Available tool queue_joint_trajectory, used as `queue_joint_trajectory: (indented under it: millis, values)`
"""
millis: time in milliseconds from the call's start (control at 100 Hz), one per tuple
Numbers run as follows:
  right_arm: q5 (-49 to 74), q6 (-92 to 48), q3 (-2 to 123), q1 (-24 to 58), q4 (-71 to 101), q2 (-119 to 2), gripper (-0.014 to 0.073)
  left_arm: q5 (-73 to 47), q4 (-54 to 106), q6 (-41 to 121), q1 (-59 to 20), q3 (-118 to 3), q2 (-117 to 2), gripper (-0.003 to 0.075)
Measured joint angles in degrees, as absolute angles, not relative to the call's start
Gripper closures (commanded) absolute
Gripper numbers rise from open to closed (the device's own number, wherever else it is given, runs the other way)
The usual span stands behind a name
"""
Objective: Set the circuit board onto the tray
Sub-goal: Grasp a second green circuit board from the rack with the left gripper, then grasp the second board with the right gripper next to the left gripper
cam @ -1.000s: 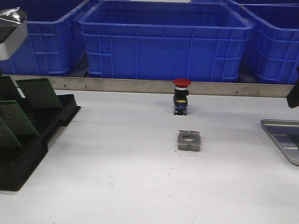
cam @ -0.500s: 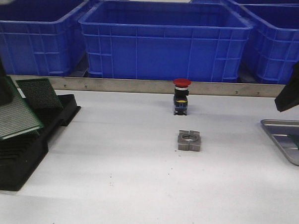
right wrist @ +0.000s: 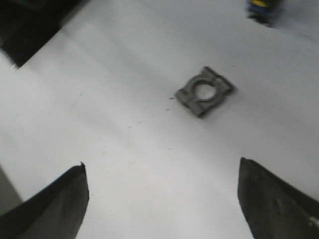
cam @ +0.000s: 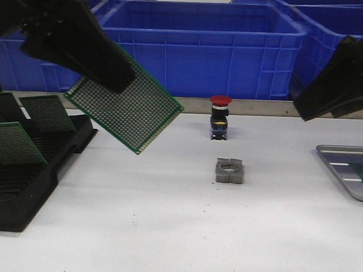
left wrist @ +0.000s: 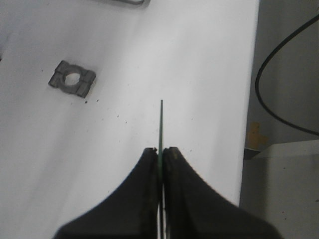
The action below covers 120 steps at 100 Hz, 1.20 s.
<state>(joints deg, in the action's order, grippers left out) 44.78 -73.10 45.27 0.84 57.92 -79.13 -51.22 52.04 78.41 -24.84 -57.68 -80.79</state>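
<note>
Board (cam: 123,111) lifted clear of rack (cam: 23,183) since last frame, clamped edge-on in my left gripper (left wrist: 161,158), right gripper (right wrist: 162,194) spread empty; carry to tray (cam: 342,172) remains.

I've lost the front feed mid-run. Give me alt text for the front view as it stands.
The left gripper holds a green circuit board tilted in the air above the white table, beside the black rack of boards. The right gripper hangs open above the table near the grey tray at the right edge. A red push button and a metal block sit mid-table.
</note>
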Motion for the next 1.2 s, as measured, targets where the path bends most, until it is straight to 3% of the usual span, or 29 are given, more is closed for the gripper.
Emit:
queue_joint_trajectory:
  millis: [340, 670, 810, 1050, 1200]
  values:
    - [54.94, -94.55, 45.27, 11.99, 66.22, -79.13, -0.003, -52.4, 62.16, 85.52, -25.67, -57.68, -81.76, 0.0737]
    - [55.21, -100.18, 45.27, 16.35, 79.75, -81.1, -0.0006, -55.44, 65.93, 86.0, -25.67, -57.68, -81.76, 0.0737]
    - [55.93, -100.31, 45.27, 17.35, 80.1, -82.04, 0.0145, -55.71, 69.22, 86.0, -25.67, -57.68, -81.76, 0.0737]
    - [56.3, -100.31, 45.27, 17.58, 80.23, -82.14, 0.0654, -56.08, 70.46, 86.0, -25.67, -57.68, -81.76, 0.0737]
    - [57.93, -101.37, 45.27, 17.58, 79.38, -82.14, 0.0661, -56.3, 70.21, 86.56, -25.67, -57.68, -81.76, 0.0701]
